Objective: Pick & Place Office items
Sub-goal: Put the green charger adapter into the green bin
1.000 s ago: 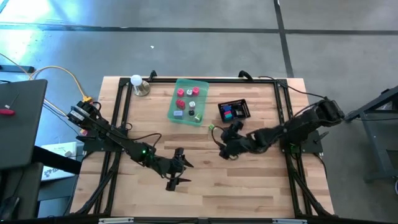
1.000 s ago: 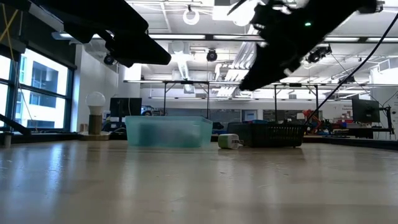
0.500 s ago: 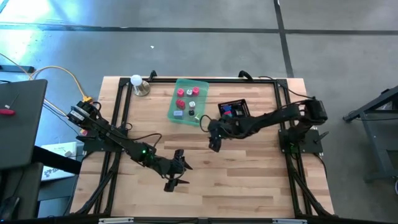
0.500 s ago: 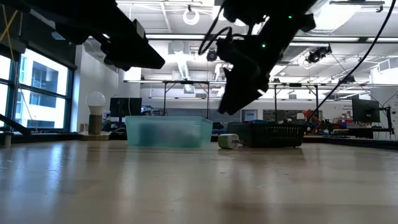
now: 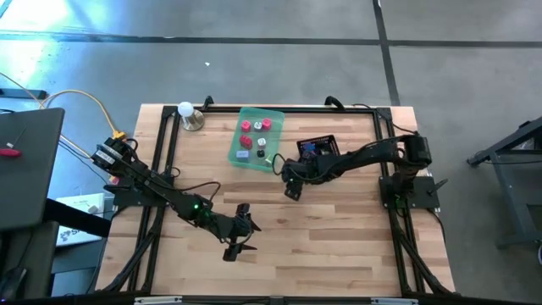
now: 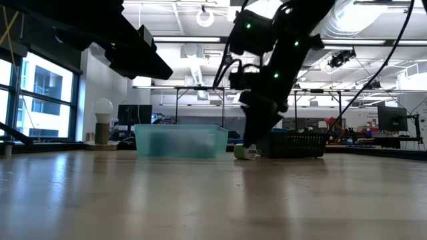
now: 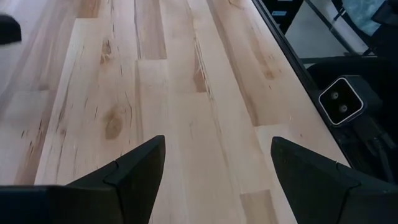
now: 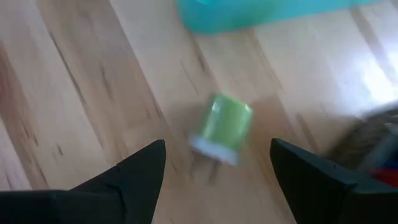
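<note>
The right gripper (image 5: 289, 188) hangs low over the wood table (image 5: 339, 246) at the centre of the overhead frame, fingers apart with nothing between them. A green-and-white piece (image 8: 222, 127) lies on its side on the boards just ahead of the fingertips, not touching them, between the green tray (image 5: 254, 137) and the black basket (image 5: 320, 149). The tray holds pink and red pieces (image 5: 246, 127). The left gripper (image 5: 240, 237) waits lower centre, fingers apart over bare wood.

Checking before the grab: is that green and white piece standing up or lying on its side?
Lying on its side: the green-and-white piece rests lengthwise on the table.
</note>
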`<move>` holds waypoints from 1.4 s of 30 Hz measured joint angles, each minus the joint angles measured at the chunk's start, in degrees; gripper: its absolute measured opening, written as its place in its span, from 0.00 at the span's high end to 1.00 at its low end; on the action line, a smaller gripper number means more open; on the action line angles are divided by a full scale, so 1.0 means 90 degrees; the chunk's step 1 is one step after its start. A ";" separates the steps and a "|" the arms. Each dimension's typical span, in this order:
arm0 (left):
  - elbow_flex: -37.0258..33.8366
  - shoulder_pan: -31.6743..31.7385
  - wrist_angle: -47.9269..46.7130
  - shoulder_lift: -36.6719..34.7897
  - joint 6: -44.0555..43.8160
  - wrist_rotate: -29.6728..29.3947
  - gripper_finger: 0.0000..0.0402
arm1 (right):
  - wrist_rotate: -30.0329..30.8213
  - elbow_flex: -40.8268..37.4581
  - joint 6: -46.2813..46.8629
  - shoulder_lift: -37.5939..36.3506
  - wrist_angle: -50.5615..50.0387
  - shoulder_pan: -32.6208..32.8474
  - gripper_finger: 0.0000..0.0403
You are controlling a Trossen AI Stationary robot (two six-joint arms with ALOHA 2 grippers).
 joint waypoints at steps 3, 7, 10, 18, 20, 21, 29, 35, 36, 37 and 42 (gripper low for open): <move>0.0000 0.0000 0.0000 0.0000 -0.0002 0.0000 0.29 | 0.0083 0.0005 -0.0092 0.0148 0.0145 0.0000 0.31; 0.0000 0.0000 -0.0002 0.0000 -0.0006 -0.0001 0.29 | 0.0111 0.0005 -0.0194 0.0245 0.0190 -0.0004 0.31; -0.0002 0.0000 0.0000 0.0000 -0.0019 0.0000 0.29 | 0.0083 0.0005 -0.0222 0.0238 0.0247 -0.0035 0.31; -0.0002 0.0000 0.0012 0.0000 -0.0019 -0.0002 0.29 | -0.0156 0.0005 -0.0243 0.0238 0.0220 -0.0196 0.31; -0.0002 0.0000 0.0012 0.0000 -0.0018 -0.0002 0.29 | -0.0158 0.0005 -0.0243 0.0238 0.0223 -0.0202 0.31; -0.0002 0.0000 0.0012 0.0000 -0.0018 -0.0002 0.29 | -0.0156 0.0005 -0.0244 0.0238 0.0221 -0.0202 0.31; -0.0005 0.0000 0.0012 0.0000 -0.0017 -0.0005 0.29 | -0.0216 0.0005 -0.0414 0.0233 0.0226 -0.0208 0.42; -0.0005 0.0000 0.0012 0.0000 -0.0017 -0.0005 0.29 | -0.0273 0.0005 -0.0576 0.0233 0.0281 -0.0255 0.52; -0.0005 0.0000 0.0012 0.0000 -0.0017 -0.0005 0.29 | -0.0273 0.0005 -0.0576 0.0233 0.0318 -0.0255 0.54; -0.0005 0.0000 0.0012 0.0000 -0.0017 -0.0005 0.29 | -0.0275 0.0005 -0.0576 0.0231 0.0347 -0.0253 0.56; -0.0005 0.0000 0.0012 0.0000 -0.0017 -0.0006 0.29 | -0.0277 0.0005 -0.0576 0.0230 0.0396 -0.0250 0.62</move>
